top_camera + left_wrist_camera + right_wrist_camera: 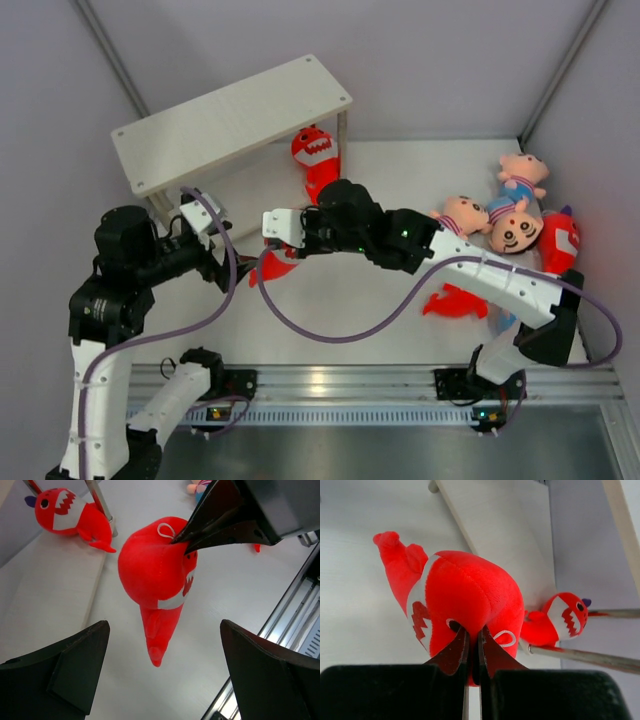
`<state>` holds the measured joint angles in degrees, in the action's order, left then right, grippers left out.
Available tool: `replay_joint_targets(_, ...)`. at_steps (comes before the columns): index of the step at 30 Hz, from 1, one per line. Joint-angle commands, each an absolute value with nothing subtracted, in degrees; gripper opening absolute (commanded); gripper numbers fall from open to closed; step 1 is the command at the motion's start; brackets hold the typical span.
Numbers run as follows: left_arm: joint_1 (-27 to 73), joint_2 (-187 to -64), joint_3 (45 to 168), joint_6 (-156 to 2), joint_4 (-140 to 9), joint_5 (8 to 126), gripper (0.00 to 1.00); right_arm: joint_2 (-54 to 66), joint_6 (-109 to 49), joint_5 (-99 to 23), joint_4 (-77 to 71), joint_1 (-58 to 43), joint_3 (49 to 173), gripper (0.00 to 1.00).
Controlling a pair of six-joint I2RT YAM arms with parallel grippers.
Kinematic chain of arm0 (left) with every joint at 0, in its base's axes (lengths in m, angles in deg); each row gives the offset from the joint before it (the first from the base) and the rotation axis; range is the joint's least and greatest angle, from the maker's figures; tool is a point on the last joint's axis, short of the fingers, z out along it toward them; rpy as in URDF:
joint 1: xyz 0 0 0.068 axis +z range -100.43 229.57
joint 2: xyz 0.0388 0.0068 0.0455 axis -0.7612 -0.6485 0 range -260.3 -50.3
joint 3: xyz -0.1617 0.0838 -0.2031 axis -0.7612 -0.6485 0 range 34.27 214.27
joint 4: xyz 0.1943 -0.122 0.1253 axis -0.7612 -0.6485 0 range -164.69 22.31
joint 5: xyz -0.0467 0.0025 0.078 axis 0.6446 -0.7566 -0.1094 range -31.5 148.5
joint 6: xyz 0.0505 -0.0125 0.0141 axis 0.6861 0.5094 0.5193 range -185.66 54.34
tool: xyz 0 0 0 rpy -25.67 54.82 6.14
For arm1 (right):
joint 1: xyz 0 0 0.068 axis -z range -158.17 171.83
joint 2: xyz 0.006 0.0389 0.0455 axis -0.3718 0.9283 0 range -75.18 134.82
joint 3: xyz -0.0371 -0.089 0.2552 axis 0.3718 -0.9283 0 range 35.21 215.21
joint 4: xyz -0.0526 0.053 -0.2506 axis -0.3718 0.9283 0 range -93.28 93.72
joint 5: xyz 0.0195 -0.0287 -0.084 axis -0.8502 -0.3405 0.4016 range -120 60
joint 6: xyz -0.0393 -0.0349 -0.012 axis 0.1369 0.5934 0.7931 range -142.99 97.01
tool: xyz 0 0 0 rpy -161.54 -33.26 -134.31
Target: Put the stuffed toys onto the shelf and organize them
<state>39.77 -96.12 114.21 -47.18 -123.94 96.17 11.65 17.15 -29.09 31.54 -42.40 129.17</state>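
- The left gripper [162, 645], fingers spread and empty, faced the hanging red shark [465, 595] near the table's middle.
- The right gripper [471, 637], clenched on that shark's head, held it mid-table.
- Step judged: handover to the left gripper. The next move called for the left gripper to close on the held shark.
- The boy dolls [520, 215] lay by the right edge.
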Motion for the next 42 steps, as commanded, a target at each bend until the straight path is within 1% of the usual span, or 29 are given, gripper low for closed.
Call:
replay_joint_targets(1, 40.0, -95.3, 112.4, -46.2, -125.0, 97.2, 0.98, 11.3, 20.3, -33.7, 22.1, -44.0, 135.8, 0.00)
replay_joint_targets(4, 39.9, -95.2, 111.4, -45.5, -125.0, 98.7, 0.98, 13.8, 21.3, -35.2, 20.7, -45.4, 136.2, 0.00)
replay_joint_targets(8, 39.9, -95.8, 109.2, -43.4, -125.0, 92.5, 0.98, 15.0, 22.3, -36.3, 19.7, -46.6, 136.3, 0.00)
replay_joint_targets(13, 40.0, -96.9, 110.1, -43.3, -124.9, 90.9, 0.98, 15.0, 24.4, -41.2, 20.1, -47.4, 135.7, 0.00)
replay_joint_targets(15, 39.9, -96.6, 110.0, -42.2, -124.9, 91.3, 0.95, 14.9, 24.6, -42.3, 20.4, -47.5, 135.7, 0.00)
replay_joint_targets(16, 39.9, -96.4, 110.0, -42.1, -124.9, 91.5, 0.90, 14.8, 24.4, -42.5, 20.0, -47.5, 135.5, 0.00)
replay_joint_targets(17, 39.9, -96.3, 109.9, -42.0, -125.0, 92.3, 0.69, 14.8, 24.4, -42.7, 19.2, -47.6, 135.4, 0.00)
replay_joint_targets(19, 40.0, -96.4, 109.0, -42.6, -124.9, 93.2, 0.44, 14.7, 24.6, -43.7, 18.8, -47.6, 135.6, 0.00)
replay_joint_targets(20, 39.9, -96.4, 108.7, -43.1, -124.9, 93.6, 0.25, 14.7, 24.9, -44.6, 18.1, -47.6, 135.6, 0.00)
replay_joint_targets(21, 40.0, -96.4, 108.1, -43.9, -124.9, 93.9, 0.17, 14.6, 25.2, -44.8, 17.9, -47.6, 135.6, 0.00)
replay_joint_targets(22, 40.0, -96.6, 107.8, -44.2, -124.9, 93.8, 0.06, 14.7, 25.7, -44.9, 17.6, -47.7, 135.6, 0.00)
replay_joint_targets(23, 39.9, -96.6, 107.7, -44.7, -125.0, 93.4, 0.00, 14.6, 25.6, -44.9, 16.9, -47.7, 135.5, 0.00)
replay_joint_targets(25, 40.0, -96.5, 107.7, -46.5, -124.8, 91.7, 0.00, 14.2, 25.4, -44.7, 15.4, -47.7, 134.2, 0.00)
replay_joint_targets(26, 39.9, -96.4, 107.7, -47.3, -124.6, 91.0, 0.00, 13.3, 24.5, -42.3, 13.7, -47.7, 132.9, 0.02)
replay_joint_targets(27, 40.0, -96.3, 107.7, -50.3, -124.1, 88.8, 0.00, 12.8, 22.4, -39.9, 6.3, -47.7, 131.3, 0.15)
replay_joint_targets(28, 39.9, -96.2, 107.7, -52.4, -121.9, 87.3, 0.00, 12.3, 15.8, -36.9, 2.4, -47.7, 127.7, 0.39)
replay_joint_targets(29, 40.0, -96.0, 107.7, -54.7, -120.7, 85.3, 0.00, 11.2, 11.0, -30.6, -2.3, -47.2, 125.8, 0.74)
replay_joint_targets(30, 40.0, -95.8, 107.7, -58.9, -119.3, 83.7, 0.00, 10.5, 5.5, -28.2, -6.2, -46.3, 123.9, 0.81)
replay_joint_targets(31, 40.0, -95.7, 107.8, -60.9, -117.0, 80.8, 0.00, 9.9, -7.6, -27.7, -10.7, -43.7, 120.2, 0.92)
replay_joint_targets(32, 40.0, -95.5, 107.7, -62.7, -115.9, 79.6, 0.00, 8.2, -14.9, -27.4, -12.9, -42.0, 117.6, 0.99)
replay_joint_targets(33, 40.0, -95.2, 108.2, -65.5, -114.9, 78.7, 0.00, 6.9, -27.8, -26.4, -15.0, -40.4, 114.7, 0.99)
replay_joint_targets(34, 40.0, -95.1, 108.4, -67.2, -114.1, 76.7, 0.00, 5.7, -32.3, -24.9, -21.0, -38.9, 107.8, 0.99)
replay_joint_targets(35, 40.0, -95.2, 108.9, -68.5, -112.8, 75.9, 0.00, 3.1, -36.0, -21.2, -24.8, -38.9, 103.8, 0.99)
replay_joint_targets(36, 40.0, -95.6, 110.0, -70.9, -112.3, 75.1, 0.00, 2.0, -41.7, -20.2, -29.9, -39.3, 99.8, 0.99)
replay_joint_targets(37, 40.0, -95.8, 110.6, -72.2, -111.9, 74.5, 0.00, 1.3, -43.4, -19.4, -38.2, -40.8, 93.0, 0.99)
replay_joint_targets(39, 40.0, -96.8, 112.4, -75.5, -111.3, 73.3, 0.00, 1.9, -44.5, -15.4, -44.2, -43.2, 89.5, 0.99)
replay_joint_targets(40, 40.0, -97.1, 113.0, -76.4, -111.3, 73.1, 0.00, 3.7, -44.4, -12.4, -45.7, -45.4, 89.4, 0.99)
replay_joint_targets(42, 40.0, -97.6, 113.9, -78.6, -111.2, 72.6, 0.00, 5.9, -47.3, -11.5, -46.7, -46.7, 91.0, 0.99)
